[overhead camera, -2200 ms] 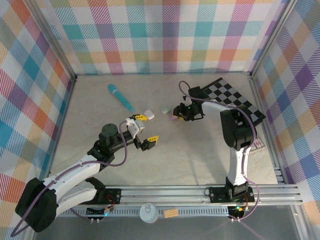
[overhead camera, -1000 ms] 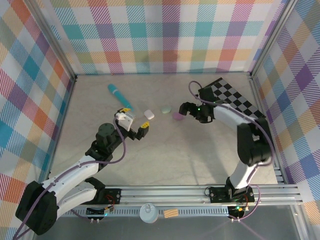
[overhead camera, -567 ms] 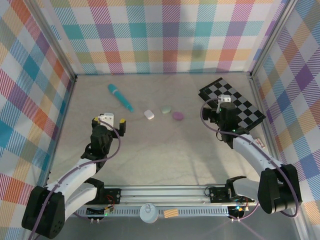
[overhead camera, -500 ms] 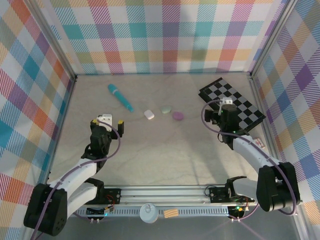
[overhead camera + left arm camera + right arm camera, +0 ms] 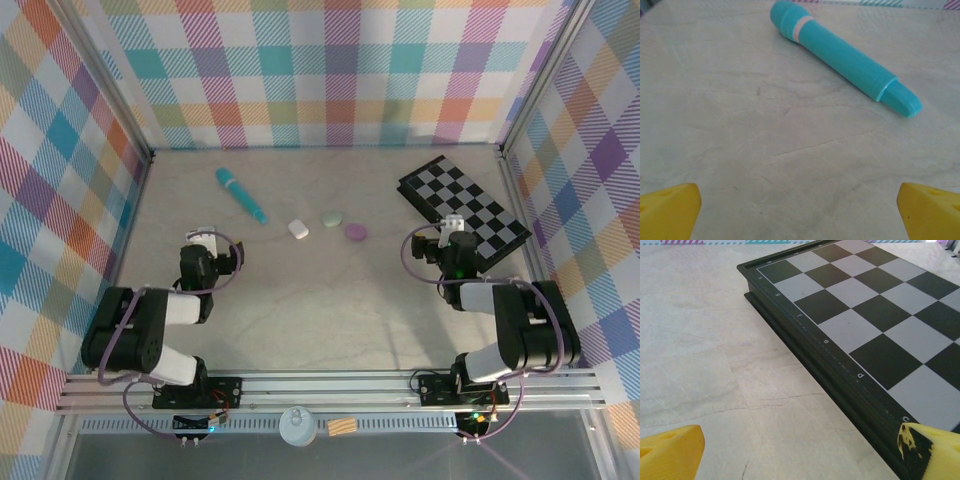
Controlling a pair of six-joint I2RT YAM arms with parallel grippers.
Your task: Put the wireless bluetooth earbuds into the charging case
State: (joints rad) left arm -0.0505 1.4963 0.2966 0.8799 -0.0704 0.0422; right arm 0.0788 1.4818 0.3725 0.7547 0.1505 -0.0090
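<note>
Low over the table (image 5: 330,300), left hand (image 5: 212,241) and right hand (image 5: 447,232) agape.

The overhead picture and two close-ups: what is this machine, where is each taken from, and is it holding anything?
Two robot arms, the left arm and the right arm, are bolted at the near edge of a pale marbled table. The wide picture comes from a fixed camera above and behind them. Each close-up comes from a wrist camera; the yellow fingertips at its bottom corners are that arm's jaws. Both jaws stand open, holding nothing. On the table lie a teal pen-like plastic stick, three small pebble-shaped plastic cases, white, pale green and purple, and a black-and-grey chessboard. The left close-up faces the stick, the right one the chessboard.
</note>
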